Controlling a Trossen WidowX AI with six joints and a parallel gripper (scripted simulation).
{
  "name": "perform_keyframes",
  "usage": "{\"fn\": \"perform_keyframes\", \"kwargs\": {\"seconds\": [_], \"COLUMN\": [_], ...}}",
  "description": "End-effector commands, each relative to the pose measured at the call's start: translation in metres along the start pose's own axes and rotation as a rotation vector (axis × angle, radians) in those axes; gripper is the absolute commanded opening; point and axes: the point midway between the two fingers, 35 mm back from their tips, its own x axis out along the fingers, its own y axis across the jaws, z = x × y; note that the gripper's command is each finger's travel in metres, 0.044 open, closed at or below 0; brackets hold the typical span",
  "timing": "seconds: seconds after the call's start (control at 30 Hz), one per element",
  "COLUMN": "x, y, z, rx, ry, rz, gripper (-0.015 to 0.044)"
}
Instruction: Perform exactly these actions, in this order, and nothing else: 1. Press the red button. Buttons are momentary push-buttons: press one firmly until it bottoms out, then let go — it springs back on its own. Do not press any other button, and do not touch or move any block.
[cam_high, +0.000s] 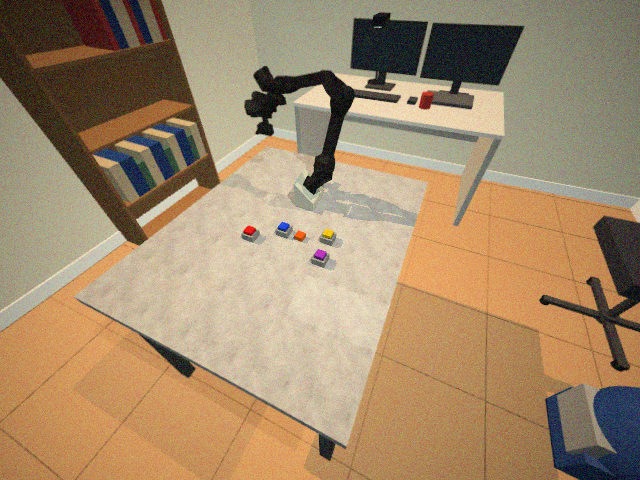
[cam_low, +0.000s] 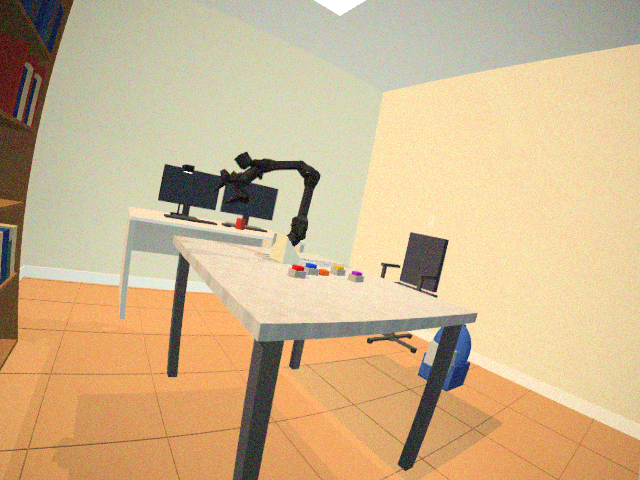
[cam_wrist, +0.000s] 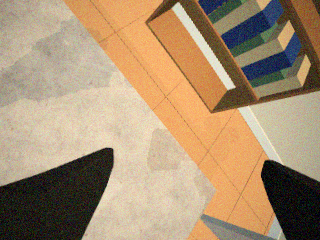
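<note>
While the red button (cam_high: 250, 230) sits unpressed at the left end of the row on the bench (cam_high: 217, 320), I judge that I am only at the approach stage of the single step. Just along from it comes the blue button (cam_high: 283, 226), then a small orange block (cam_high: 299, 235) close beside the blue one, then the yellow button (cam_high: 327, 234), with the purple button (cam_high: 320, 254) nearer the front edge. The red one stands a little apart from the rest, which helps me.

The gripper (cam_high: 265, 125) hangs high above the bench's far left corner, well apart from every button. My wrist view shows only bench surface, floor tiles and the bookshelf (cam_wrist: 240, 60); no button is in it. The jaws are released and spread wide, grasping nothing.

My next move, as I see it, calls for swinging the arm (cam_high: 330, 118) forward and lowering it until one fingertip is over the red cap, perhaps narrowing the jaws first so that no stray finger catches the blue button. Then I press straight down until it bottoms out, and lift clear.
</note>
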Motion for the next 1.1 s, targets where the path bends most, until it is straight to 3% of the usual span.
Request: {"fn": "perform_keyframes", "kwargs": {"seconds": [0.0,0.3,0.5,0.87,1.07], "x": [-0.001,-0.028,-0.047,-0.091,-0.096], "y": [0.002,0.114,0.213,0.406,0.424], "z": [0.003,0.122,0.173,0.183,0.178], "rx": [-0.007,-0.301,-0.462,-0.685,-0.701], "ry": [-0.003,-0.089,-0.061,0.165,0.197], "rz": [0.004,0.246,0.44,0.744,0.767], "gripper": [0.04,0.04,0.04,0.04,0.04]}}
